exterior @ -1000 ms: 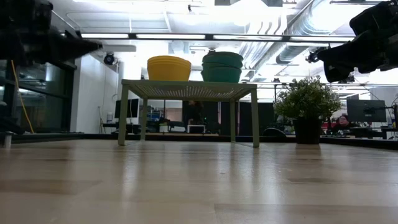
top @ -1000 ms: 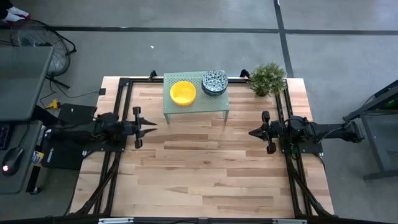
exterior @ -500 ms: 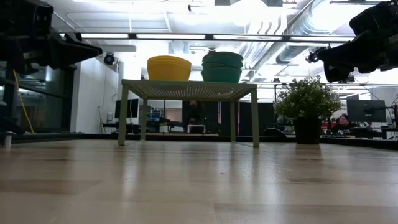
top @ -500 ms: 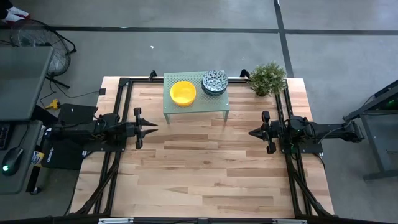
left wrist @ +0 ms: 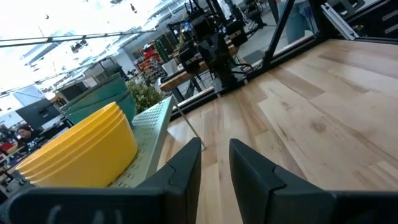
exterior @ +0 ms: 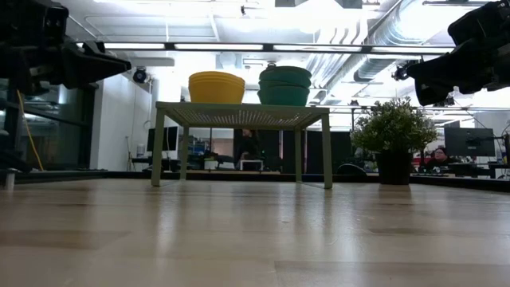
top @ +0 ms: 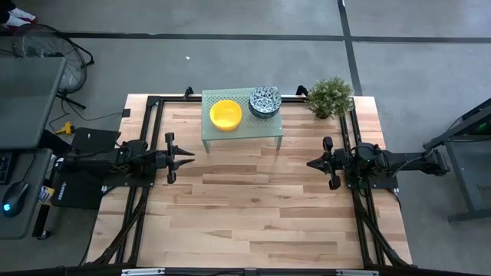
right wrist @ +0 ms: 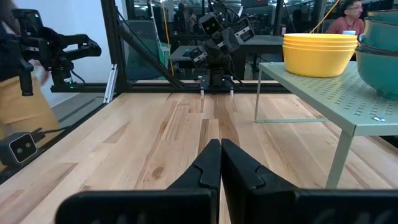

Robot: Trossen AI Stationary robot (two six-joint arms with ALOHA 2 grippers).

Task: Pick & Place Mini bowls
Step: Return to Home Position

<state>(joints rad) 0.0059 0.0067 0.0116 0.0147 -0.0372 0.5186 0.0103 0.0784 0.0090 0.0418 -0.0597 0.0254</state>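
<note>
Yellow bowls (top: pixel 225 114): stacked on the pale green rack (top: pixel 239 135), beside the patterned bowls (top: pixel 264 101).
Left gripper (top: pixel 186 156): empty, fingers slightly parted, above the desk (top: pixel 245 207).
Right gripper (top: pixel 311 163): empty, clenched.
Progress: stacking appears finished; both arms sit withdrawn at the desk's sides.

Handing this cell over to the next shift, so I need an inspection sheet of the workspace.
Surface: wooden table, bare in front of the rack.
Job's things: yellow bowls and patterned bowls, two stacks side by side on the rack.
Clutter: plant at a table corner, right of the rack.
Grippers: left gripper slightly open, empty; right gripper shut, empty; both above the table.
Cables: cables on the floor left of the table.
Surroundings: desk at left; person beyond the table.
</note>
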